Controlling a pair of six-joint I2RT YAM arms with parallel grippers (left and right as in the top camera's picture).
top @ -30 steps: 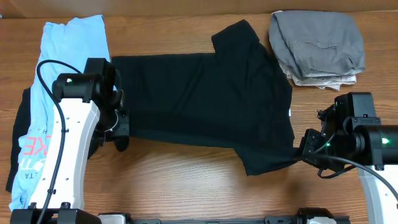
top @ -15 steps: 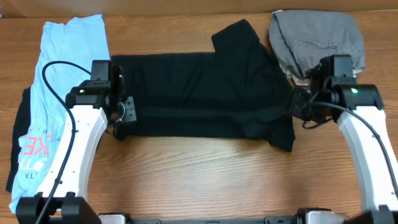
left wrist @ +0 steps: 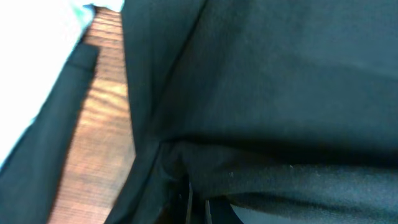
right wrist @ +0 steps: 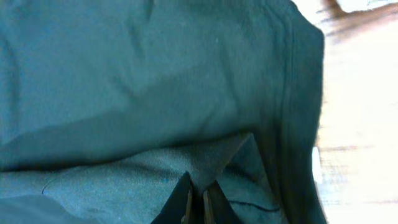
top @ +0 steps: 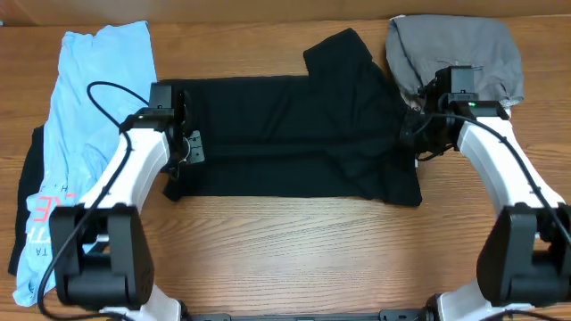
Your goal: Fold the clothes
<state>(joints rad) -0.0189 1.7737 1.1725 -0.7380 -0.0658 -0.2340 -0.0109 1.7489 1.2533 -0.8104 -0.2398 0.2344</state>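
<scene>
The black tee (top: 294,134) lies across mid bench (top: 294,259), long axis L-R btwn both arms, w/ L jaws pinched shut on its left-end fabric, R jaws likewise on its right end beside the grey pile (top: 464,45), each arm nearest its own end.

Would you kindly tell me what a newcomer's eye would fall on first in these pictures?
A black shirt lies spread across the middle of the table. The left pincer grips its left end and the right pincer its right end. A light blue shirt lies at the far left, a grey pile at the upper right.
</scene>
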